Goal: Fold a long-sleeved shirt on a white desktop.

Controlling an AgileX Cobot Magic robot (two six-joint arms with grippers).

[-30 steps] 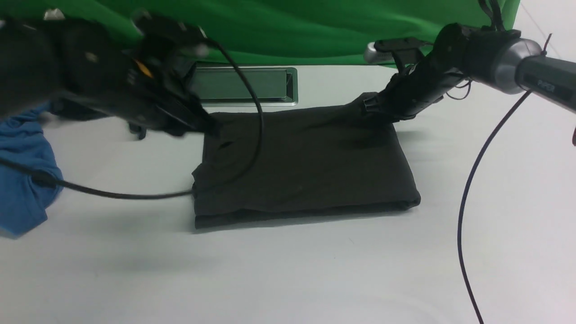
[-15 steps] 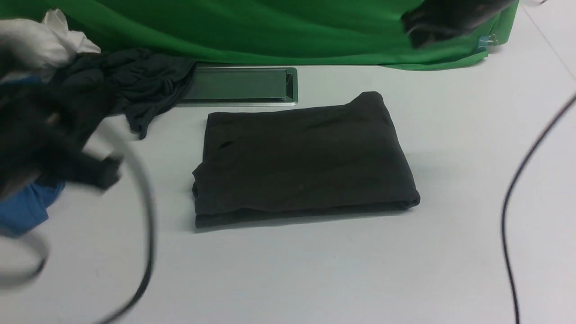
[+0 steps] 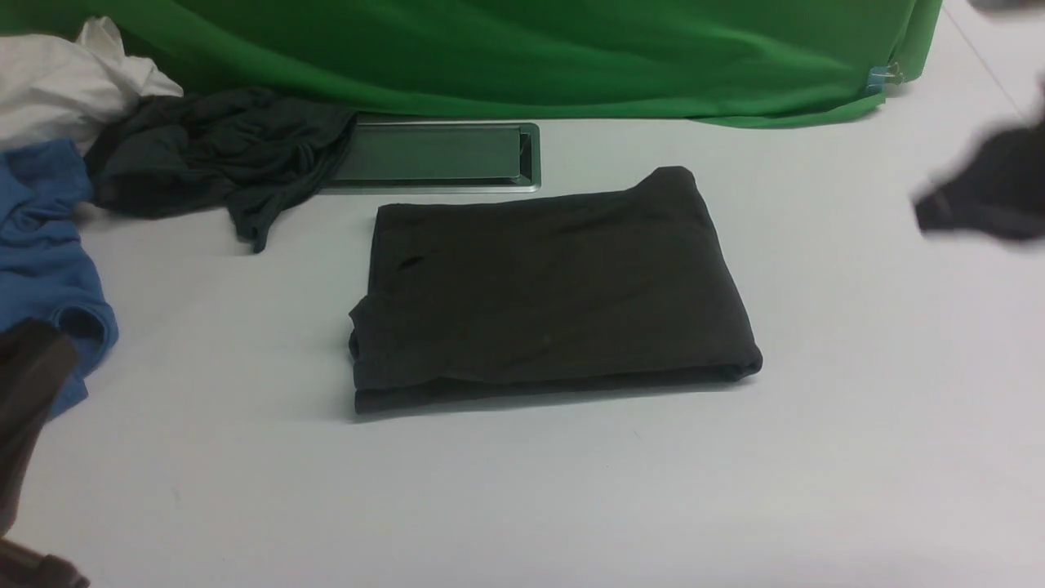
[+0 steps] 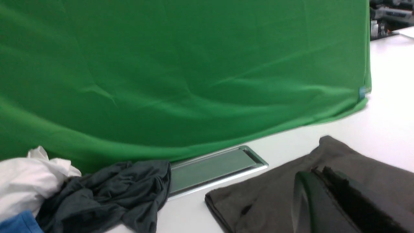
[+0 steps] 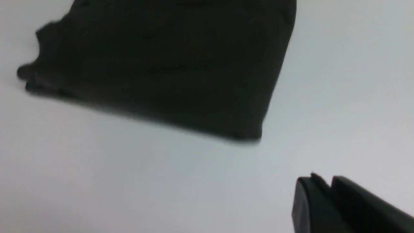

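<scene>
Lying folded into a neat rectangle, the long-sleeved shirt (image 3: 547, 298) rests near the middle of the white desktop (image 3: 571, 498), just in front of the grey metal cable hatch (image 3: 437, 155). One corner at the far right sticks up slightly. No print, cuff or label shows on the folded surface.

Front view only: a blue garment (image 3: 45, 253) at the left edge, a crumpled slate-grey garment (image 3: 212, 159) overlapping the hatch's left end, and white cloth (image 3: 65, 86) behind them, all against the green backdrop (image 3: 522, 57). The right gripper (image 3: 984, 196) appears there as a dark blur at the right edge, well apart from the shirt. A dark shape at the lower left corner is cut off; probably the left arm, cannot confirm.

Left wrist view adds what the front misses: the left gripper (image 4: 318, 176) with fingers pressed together, seen in front of the shirt, nothing between them. It does not touch the cloth. The same pile of garments shows beside the hatch.

Right wrist view: the right gripper's fingers (image 5: 310, 200) pressed nearly together, only a thin seam between, empty, above bare desktop. The shirt's near edge and corner show blurred; the fingers are cut off by the frame.
</scene>
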